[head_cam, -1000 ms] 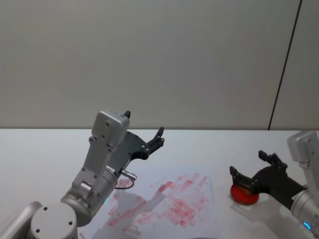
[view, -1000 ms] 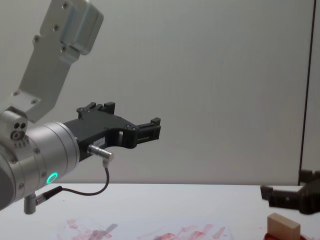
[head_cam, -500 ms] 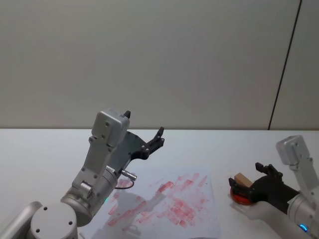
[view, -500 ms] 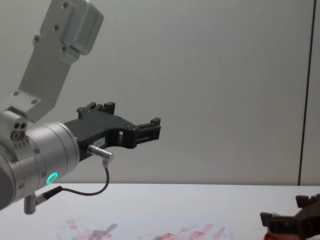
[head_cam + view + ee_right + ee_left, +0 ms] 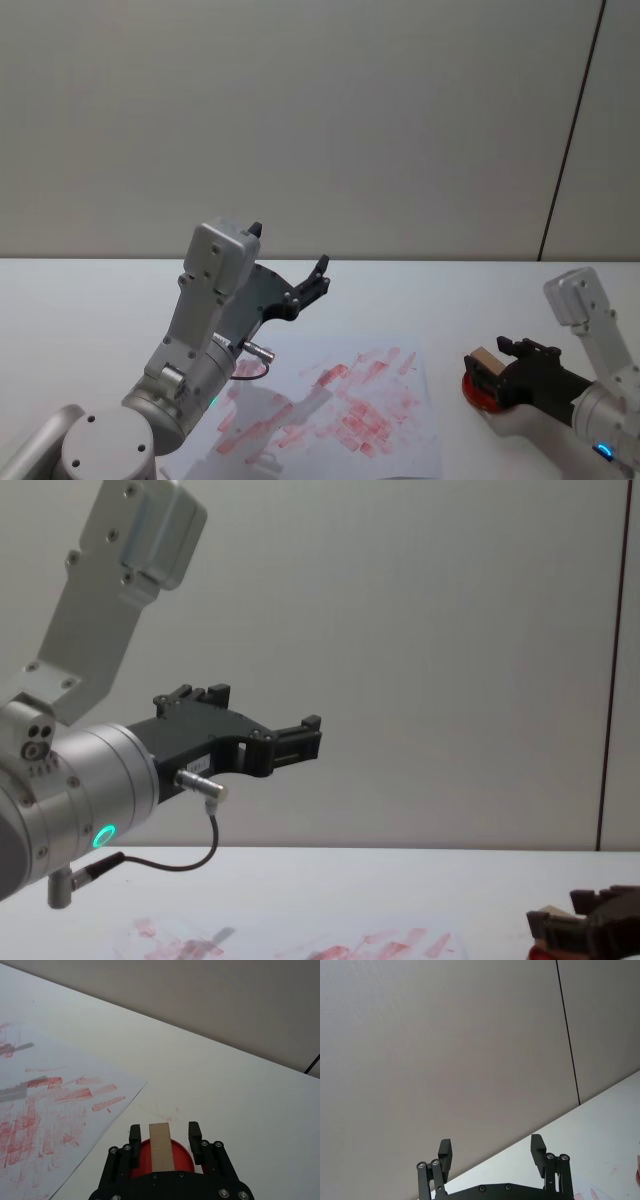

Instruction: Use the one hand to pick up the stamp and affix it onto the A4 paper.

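The task is at its 1st step, and nothing of it is finished. The stamp (image 5: 483, 358) stands upright on a red round disc (image 5: 181, 1156) on the table (image 5: 240, 1090), off the right edge of the paper (image 5: 415, 425) and apart from it. The right pincer (image 5: 164, 1135) is down at the stamp, with 1 finger on each side of the wooden block. In the right wrist view a narrow strip of red shows between each finger and the wood, so the fingers are apart and not clamped on it. The block sits about midway between the 2 fingers, which looks like a fair line-up for a grab.

By my reading, these steps are left:
- Close the fingers on the block.
- Lift it off the disc.
- Carry it toward the robot's left, over the sheet.
- Press it down on the sheet.

The sheet already carries many red smears and bar-shaped marks, thickest toward its middle. Its corner nearest the stamp is fairly bare.

The left pincer (image 5: 491, 1147) is parked in the air, high above the left part of the sheet. Its fingers are spread wide and hold nothing.

I can read no brand, label or writing on the stamp, the sheet or the arms.
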You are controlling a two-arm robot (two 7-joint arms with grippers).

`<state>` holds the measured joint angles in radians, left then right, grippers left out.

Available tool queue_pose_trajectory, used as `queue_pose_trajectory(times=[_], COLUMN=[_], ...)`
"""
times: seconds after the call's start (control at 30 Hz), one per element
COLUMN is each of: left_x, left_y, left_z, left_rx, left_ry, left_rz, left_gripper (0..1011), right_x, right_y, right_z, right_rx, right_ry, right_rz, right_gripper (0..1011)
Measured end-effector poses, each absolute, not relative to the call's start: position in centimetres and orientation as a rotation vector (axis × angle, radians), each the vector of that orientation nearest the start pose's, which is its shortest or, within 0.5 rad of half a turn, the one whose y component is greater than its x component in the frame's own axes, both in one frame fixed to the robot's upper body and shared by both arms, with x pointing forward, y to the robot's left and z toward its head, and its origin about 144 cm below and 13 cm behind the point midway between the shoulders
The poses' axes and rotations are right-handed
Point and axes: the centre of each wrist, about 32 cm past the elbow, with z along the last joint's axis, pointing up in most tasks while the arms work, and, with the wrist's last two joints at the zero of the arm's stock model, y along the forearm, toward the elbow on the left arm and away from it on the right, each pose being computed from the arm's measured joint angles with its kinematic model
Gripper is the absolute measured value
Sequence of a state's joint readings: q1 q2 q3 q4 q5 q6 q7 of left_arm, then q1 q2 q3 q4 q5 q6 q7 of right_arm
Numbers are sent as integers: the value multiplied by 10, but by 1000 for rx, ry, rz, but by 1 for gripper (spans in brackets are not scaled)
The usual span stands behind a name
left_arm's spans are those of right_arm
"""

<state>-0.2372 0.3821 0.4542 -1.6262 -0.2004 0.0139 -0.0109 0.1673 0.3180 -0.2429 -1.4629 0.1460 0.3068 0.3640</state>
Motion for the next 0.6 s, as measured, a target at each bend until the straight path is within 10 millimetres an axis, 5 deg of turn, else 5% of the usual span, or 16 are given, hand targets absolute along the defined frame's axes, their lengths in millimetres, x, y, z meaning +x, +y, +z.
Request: queue_pose_trajectory(times=[0.4,0.6], left_x=[492,492], left_y=[198,198], left_z=[1204,1204], left_rx=[61,61], left_ry=[-268,-268], left_rz=[1124,1124], left_gripper=[1002,1002], right_x=[503,503], right_y=[-258,-258], right_z=[1156,1158], right_rx=[-386,-380], right_ry=[137,128], right_rz=[-1011,-1009], right_gripper=[233,216])
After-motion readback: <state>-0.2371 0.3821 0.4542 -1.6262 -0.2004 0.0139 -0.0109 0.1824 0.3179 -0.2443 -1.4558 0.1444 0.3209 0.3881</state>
